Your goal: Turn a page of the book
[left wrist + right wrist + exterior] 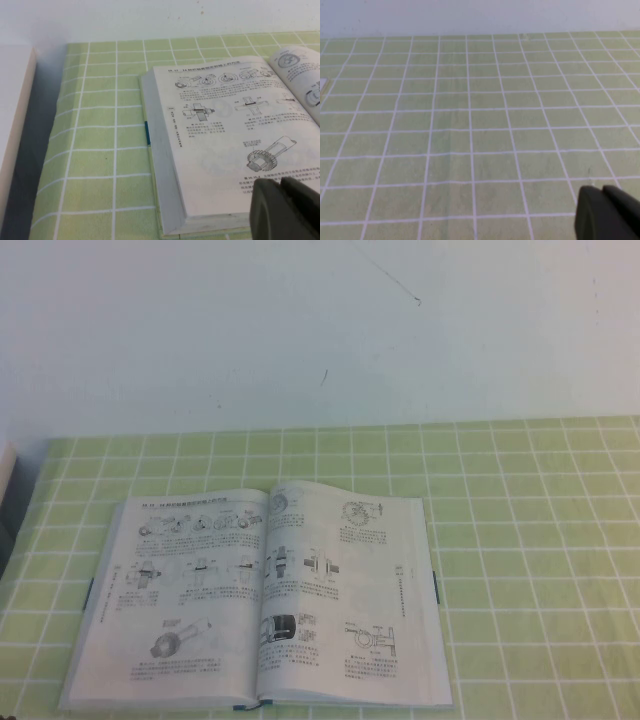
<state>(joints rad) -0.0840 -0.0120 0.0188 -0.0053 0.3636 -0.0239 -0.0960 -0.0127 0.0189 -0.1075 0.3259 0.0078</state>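
Book [262,598]: matt white paper pages, thin grey-blue cover edge. Tablecloth [530,540]: matt green checked cloth, smooth. Left gripper [286,210] and right gripper [607,212]: dark matt plastic.

**Colours and patterns, current frame**

Counter [540,540]: light green cloth, thin white grid lines, square cells. Wall [320,330] behind: plain off-white, a couple of faint dark marks. Book [262,598]: white pages, black mechanical part drawings and small caption text; grey-blue cover edge, short blue-teal mark on the side of the page block. Page [345,595] on the right half: same white with black diagrams, one darker shaded figure. Left gripper [286,209]: dark grey-black, matte. Right gripper [606,214]: same dark tone, likely black, blurred. Pale cream slab [15,130] beside the counter's edge.
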